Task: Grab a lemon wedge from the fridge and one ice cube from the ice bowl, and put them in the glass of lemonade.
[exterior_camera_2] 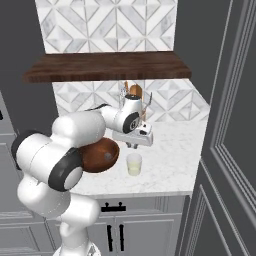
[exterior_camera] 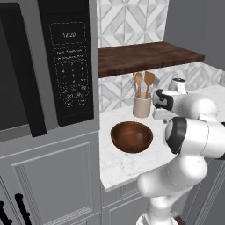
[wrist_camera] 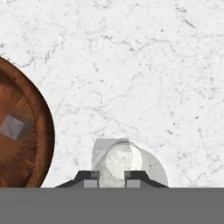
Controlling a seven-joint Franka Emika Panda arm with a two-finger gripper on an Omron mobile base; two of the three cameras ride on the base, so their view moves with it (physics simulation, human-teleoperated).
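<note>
Where the left base view looks over the marble counter (exterior_camera: 115, 165), one ice bowl (exterior_camera: 132, 136) is seen standing near the middle of it, with one beige utensil crock (exterior_camera: 141, 105) holding wooden utensils behind it against the tiled wall. One microwave (exterior_camera: 44, 66) is set into the cabinet at the left, and one dark wooden shelf (exterior_camera: 145, 57) runs above the counter.

From the right base view, one glass of lemonade (exterior_camera_2: 134, 164) is found on the counter just right of the ice bowl (exterior_camera_2: 102, 154), apart from it. The gripper (exterior_camera_2: 134, 146) is held directly above the glass, pointing down.

Through the hand view, the glass of lemonade (wrist_camera: 124, 159) is seen from above, just beyond the gripper (wrist_camera: 109, 180), whose two fingertips (wrist_camera: 91, 178) stand close together. A pale translucent block lies between them over the glass; whether it is a gripped ice cube cannot be told. One ice cube (wrist_camera: 12, 127) is counted inside the ice bowl (wrist_camera: 43, 131) at the left.
</note>
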